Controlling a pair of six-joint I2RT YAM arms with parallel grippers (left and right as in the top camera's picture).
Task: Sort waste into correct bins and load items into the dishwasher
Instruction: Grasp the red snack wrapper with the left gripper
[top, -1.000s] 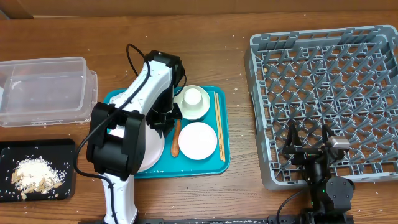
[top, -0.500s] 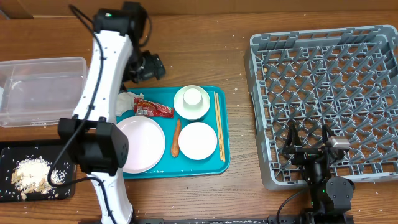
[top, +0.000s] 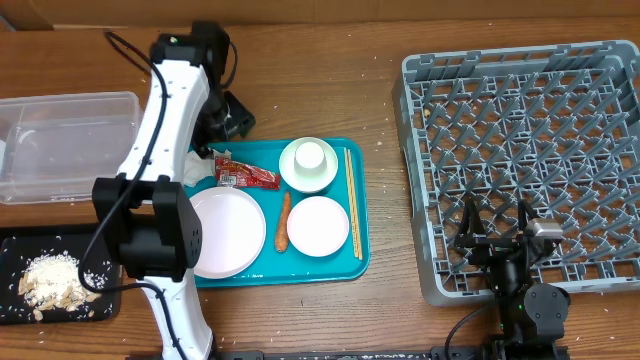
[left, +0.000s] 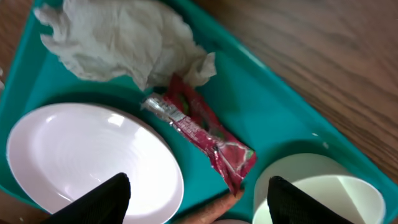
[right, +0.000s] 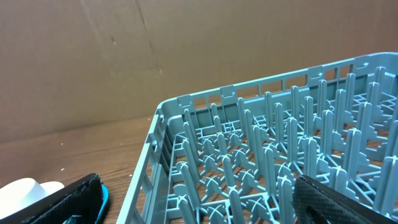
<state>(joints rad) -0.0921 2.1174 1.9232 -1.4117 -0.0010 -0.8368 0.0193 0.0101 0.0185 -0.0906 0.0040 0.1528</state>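
My left gripper (top: 230, 120) hovers open just behind the teal tray's back-left corner, holding nothing. Its wrist view looks down on the crumpled white napkin (left: 124, 37), the red snack wrapper (left: 199, 124), the large plate (left: 87, 155), the carrot's tip (left: 211, 208) and a bowl (left: 317, 186). From overhead, the napkin (top: 200, 165), wrapper (top: 245, 176), carrot (top: 283, 222), plate (top: 225, 230), a bowl holding the cup (top: 308, 163) and a second bowl (top: 318, 225) lie on the tray. My right gripper (top: 495, 240) rests open over the dishwasher rack (top: 530, 150) at its front-left corner.
The teal tray (top: 355, 265) also holds chopsticks (top: 352, 200). A clear tub (top: 65, 145) stands at the left. In front of it, a black tray (top: 100, 240) holds rice scraps (top: 55, 278). The left arm (top: 165, 150) stretches along the tray's left side.
My left arm has lifted off the tray's middle and swung to the back left, uncovering the napkin and wrapper. Its gripper then drifted slightly back toward the tray. The right arm is still.
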